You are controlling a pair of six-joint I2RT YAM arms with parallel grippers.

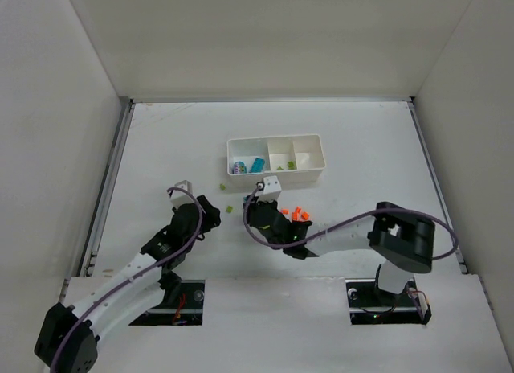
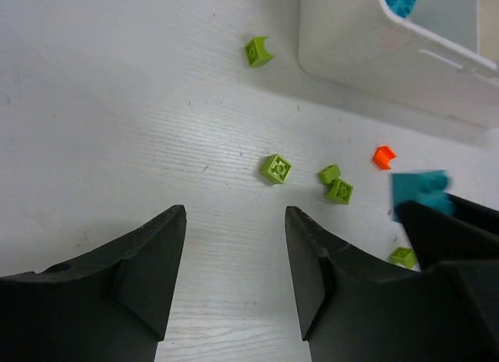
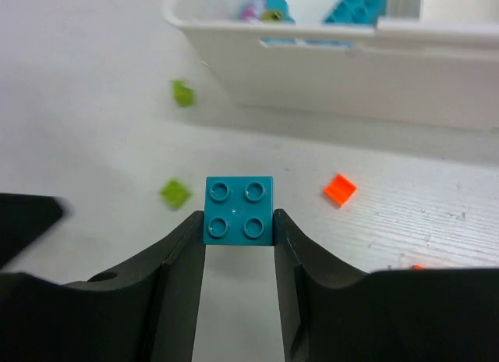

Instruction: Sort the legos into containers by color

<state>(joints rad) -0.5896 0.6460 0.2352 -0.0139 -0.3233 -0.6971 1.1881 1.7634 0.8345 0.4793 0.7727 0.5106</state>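
My right gripper is shut on a teal-blue four-stud brick and holds it just above the table, short of the white tray. The tray's left compartment holds blue bricks. The middle compartment holds green bits. My left gripper is open and empty over bare table, with green bricks just ahead of it. In the top view the right gripper is below the tray and the left gripper is to its left.
Loose green bricks and an orange brick lie between the grippers and the tray. More orange bricks lie by the right arm. White walls enclose the table on three sides.
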